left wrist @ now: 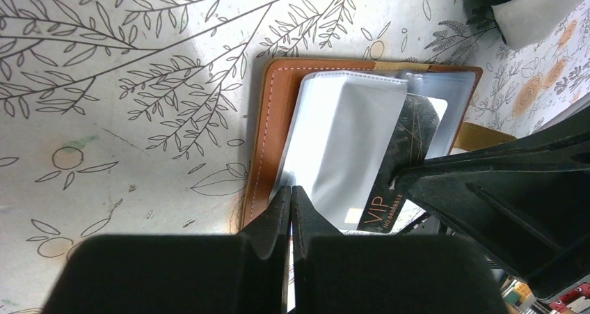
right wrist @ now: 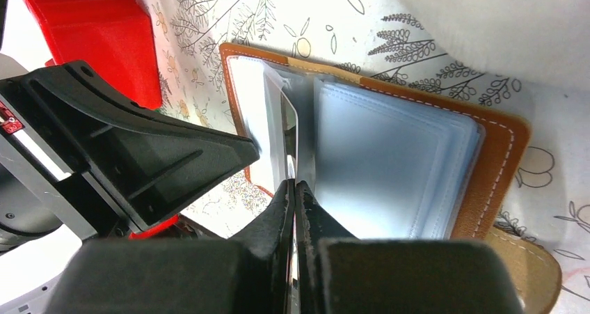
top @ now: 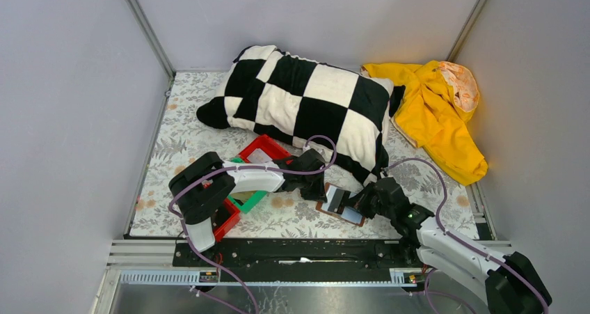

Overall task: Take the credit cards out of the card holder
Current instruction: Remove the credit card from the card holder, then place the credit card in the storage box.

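The brown card holder [top: 341, 204] lies open on the flowered cloth between both arms, its pale plastic sleeves [left wrist: 348, 133] facing up. My left gripper [left wrist: 291, 191] is shut on the near edge of a pale sleeve on the holder [left wrist: 268, 126]. A black credit card [left wrist: 412, 136] marked VIP sticks partly out of a sleeve. My right gripper [right wrist: 293, 186] is shut on that card [right wrist: 289, 129], seen edge-on above the holder [right wrist: 497, 161]. In the top view the left gripper [top: 319, 186] and right gripper [top: 359, 204] meet over the holder from either side.
A red bin [top: 261, 152] and a green bin [top: 249, 200] sit under the left arm; the red bin [right wrist: 90, 28] is close left of the holder. A checkered pillow [top: 306, 101] lies behind, with yellow cloth [top: 435, 112] at the back right.
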{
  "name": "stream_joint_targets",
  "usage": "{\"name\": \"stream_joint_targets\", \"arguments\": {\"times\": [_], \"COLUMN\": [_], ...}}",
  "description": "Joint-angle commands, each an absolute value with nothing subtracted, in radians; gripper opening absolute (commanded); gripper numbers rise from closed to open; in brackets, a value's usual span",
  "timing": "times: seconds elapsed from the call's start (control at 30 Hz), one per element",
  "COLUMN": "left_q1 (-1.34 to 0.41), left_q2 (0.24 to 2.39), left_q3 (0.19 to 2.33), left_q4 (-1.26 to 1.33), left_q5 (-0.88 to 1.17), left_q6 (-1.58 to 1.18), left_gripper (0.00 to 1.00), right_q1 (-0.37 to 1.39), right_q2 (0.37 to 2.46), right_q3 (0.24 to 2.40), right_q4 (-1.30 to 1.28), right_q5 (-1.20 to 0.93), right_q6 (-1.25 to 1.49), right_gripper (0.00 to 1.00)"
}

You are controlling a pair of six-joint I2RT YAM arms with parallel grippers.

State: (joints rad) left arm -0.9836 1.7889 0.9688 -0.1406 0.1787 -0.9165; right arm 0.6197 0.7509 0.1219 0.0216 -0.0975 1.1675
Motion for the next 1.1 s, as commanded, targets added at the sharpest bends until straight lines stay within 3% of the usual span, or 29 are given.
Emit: {"name": "stream_joint_targets", "arguments": {"times": [0.0,0.37,0.6,0.93,1.07], "left_q1": [-0.99,-0.986,-0.986,-0.954,-0.883], "left_q2": [1.833,1.776,1.656,1.406,1.246], "left_q3": [0.95,0.985,1.091,1.094,1.038], "left_q4": [-0.215,-0.291,-0.427,-0.529,-0.529], "left_q5": [0.119,0.08,0.01,0.031,0.18], "left_q6": [-0.908,-0.889,-0.841,-0.772,-0.752], "left_gripper": [0.01,0.05,0.3,0.57,0.58], "right_q1": [0.611,0.609,0.61,0.609,0.61], "right_q2": [0.728,0.462,0.372,0.529,0.601], "right_q3": [0.1,0.166,0.335,0.518,0.526], "right_q4": [-0.102,-0.435,-0.634,-0.431,-0.263], "right_q5": [-0.062,0.017,0.096,-0.095,-0.235], "right_q6": [1.144,1.096,0.968,0.795,0.799], "right_gripper": [0.01,0.0,0.0,0.0,0.0]}}
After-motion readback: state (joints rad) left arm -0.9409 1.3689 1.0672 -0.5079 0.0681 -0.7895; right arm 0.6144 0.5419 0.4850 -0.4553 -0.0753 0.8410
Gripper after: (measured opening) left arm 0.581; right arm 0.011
